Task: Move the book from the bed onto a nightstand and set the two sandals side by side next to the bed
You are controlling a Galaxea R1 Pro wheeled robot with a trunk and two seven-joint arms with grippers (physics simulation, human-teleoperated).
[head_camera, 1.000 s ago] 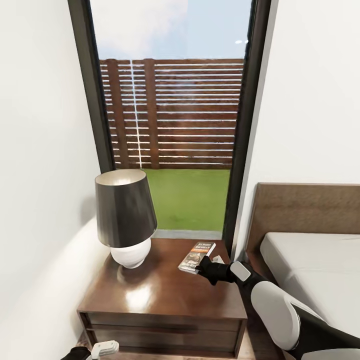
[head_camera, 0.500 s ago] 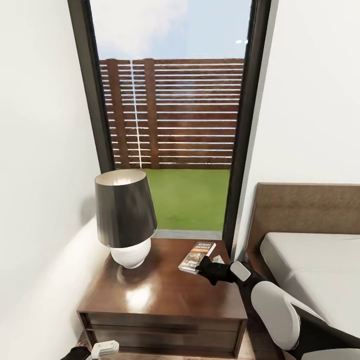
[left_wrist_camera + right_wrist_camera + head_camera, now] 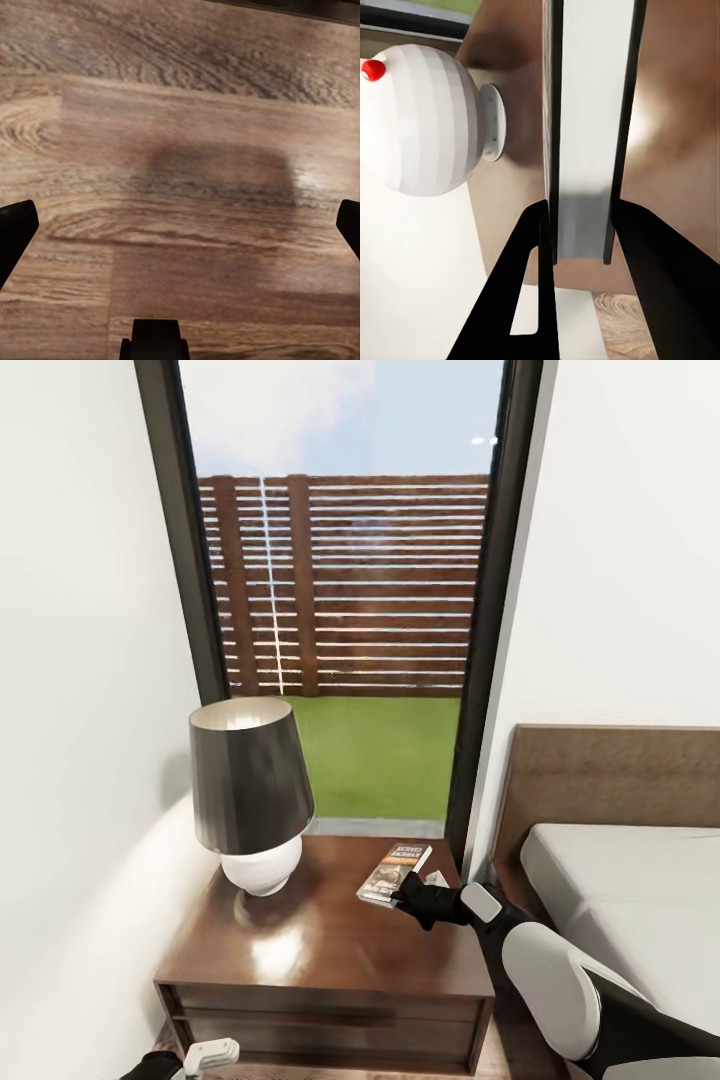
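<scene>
1. The right pincer (image 3: 405, 900) is clamped on the book (image 3: 394, 873), its 2 fingers (image 3: 529, 262) pressed against the covers as seen edge-on in the right wrist view. The book sits over the back right part of the nightstand (image 3: 300, 950), near the window frame (image 3: 480, 660). I cannot tell from the head view whether its lower edge is already touching the wood or is just above it. If it is let go while still raised and tilted, I judge it could flop, slide on the glossy top, or bounce toward the gap beside the bed (image 3: 630, 900).

2. The book lies close to the right edge of the surface. A release with sideways drift could leave it overhanging, and a thin paperback may then tip off to the floor.

3. The lamp (image 3: 250, 800) stands on the back left of the same surface, with its round white base (image 3: 427, 120) near the book's line. Pushing the book further that way risks knocking the lamp.

4. Pulling the fingers back along the covers without opening wide enough could drag the book with them.

5. The left pincer (image 3: 205, 1055) hangs low in front of the drawer, and its fingertips sit far apart over the wooden floor (image 3: 180, 150), holding nothing. It looks harmless there unless the base rolls forward and it strikes the cabinet.

6. The sandals remain to be handled, so that part of the task is not yet done.
</scene>
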